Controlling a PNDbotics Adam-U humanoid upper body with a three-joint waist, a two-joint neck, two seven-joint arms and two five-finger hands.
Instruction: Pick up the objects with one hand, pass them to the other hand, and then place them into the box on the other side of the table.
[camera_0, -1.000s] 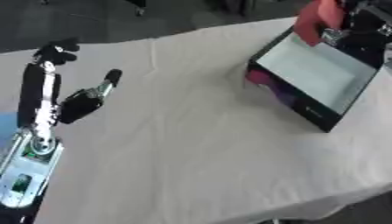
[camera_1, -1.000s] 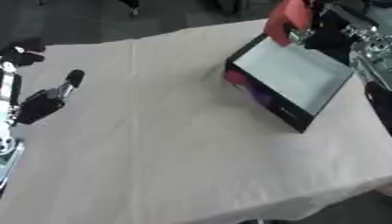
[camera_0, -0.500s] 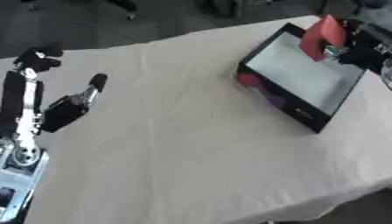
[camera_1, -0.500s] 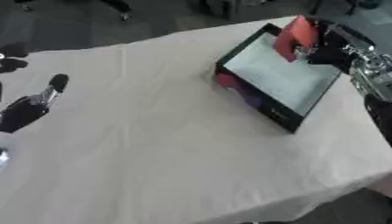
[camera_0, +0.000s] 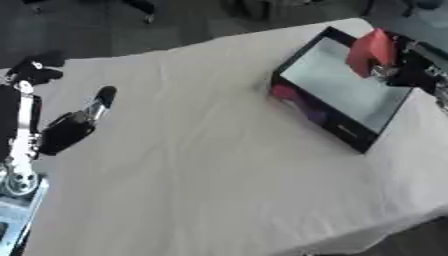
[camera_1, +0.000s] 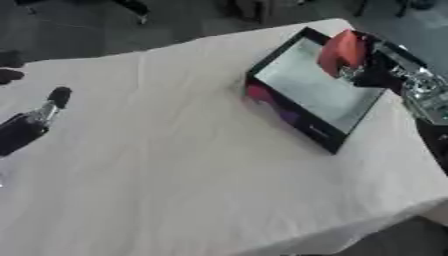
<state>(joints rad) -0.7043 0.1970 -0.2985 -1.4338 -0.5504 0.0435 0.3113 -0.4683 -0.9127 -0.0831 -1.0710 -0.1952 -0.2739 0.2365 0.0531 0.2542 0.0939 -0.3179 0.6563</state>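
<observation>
Red object (camera_0: 371, 51), flat-sided and roughly cube-shaped, is held by the robot's right hand (camera_0: 398, 70) over the far right part of the shallow black box (camera_0: 346, 131). Black fingers curl round the lower edge of the red piece, so this hand is gripping it; the piece hangs clear above the box floor. The box sits on the right side of the table, turned at an angle, with a pale grey floor inside and dark walls. Its near-left outer wall shows a pink and purple print. The right arm comes in from the right edge, black with silver parts, best seen in the right eye view beside the box's far corner.

White cloth (camera_0: 201, 150) covers the whole table, with soft creases running across its middle. The box rests directly on it.

Left hand (camera_0: 66, 125) stands at the left edge of the table, well apart from the box, fingers pointing up and away. The fingers look straight and spread, holding nothing; one black finger with a silver section reaches toward the table's middle, another long one rises near the left border. The silver and black forearm below it runs down to the lower left corner.

Dark floor lies beyond the far table edge.
</observation>
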